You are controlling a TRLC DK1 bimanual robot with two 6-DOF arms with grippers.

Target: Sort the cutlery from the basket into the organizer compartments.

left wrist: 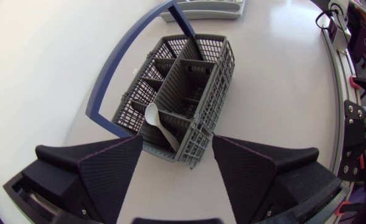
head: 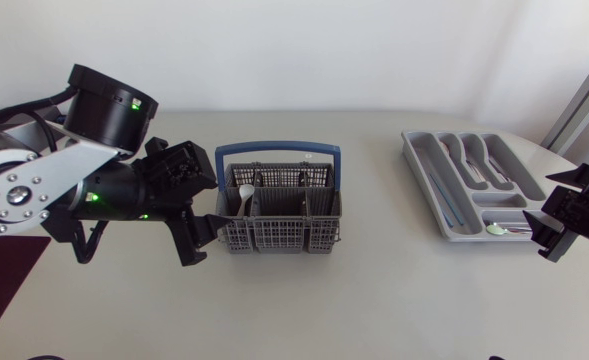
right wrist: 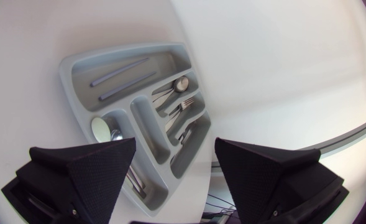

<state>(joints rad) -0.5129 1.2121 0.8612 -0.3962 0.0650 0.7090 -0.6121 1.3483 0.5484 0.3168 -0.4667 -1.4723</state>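
While the grey basket point(head: 274, 238) point(left wrist: 218, 87) with its blue hoop handle point(head: 279, 150) point(left wrist: 117, 65) stands near the middle of the table point(head: 374, 300), only one piece shows inside it: a white spoon point(head: 245, 195) point(left wrist: 160, 124), leaning bowl-up in a compartment at the end nearest the left arm. From where I stand the other compartments look dark, and I cannot tell what is in them.

Just beside that end hangs the left gripper point(head: 202, 238) point(left wrist: 176, 143), its wedge fingers spread wide. The basket's corner sits ahead of the gap and slightly between the tips. Neither finger seems to touch the mesh, though one tip is very close to the end wall. The left arm point(head: 34, 185) comes in from its own side, bent low over the table.

Well apart from the basket, toward the right side, lies the grey organizer point(head: 422, 178) point(right wrist: 66, 74). Two long blue-grey sticks point(right wrist: 120, 71) lie in its long outer slot. Spoons point(head: 454, 155) point(right wrist: 176, 86), forks point(right wrist: 179, 112) and knives point(right wrist: 186, 134) fill the parallel slots, and a small pale spoon point(head: 496, 229) point(right wrist: 100, 127) lies in the crosswise slot at the end nearest the right arm.

At that end is the right gripper point(head: 546, 215) point(right wrist: 175, 143), fingers also wide apart and holding nothing, with the organizer ahead of it.
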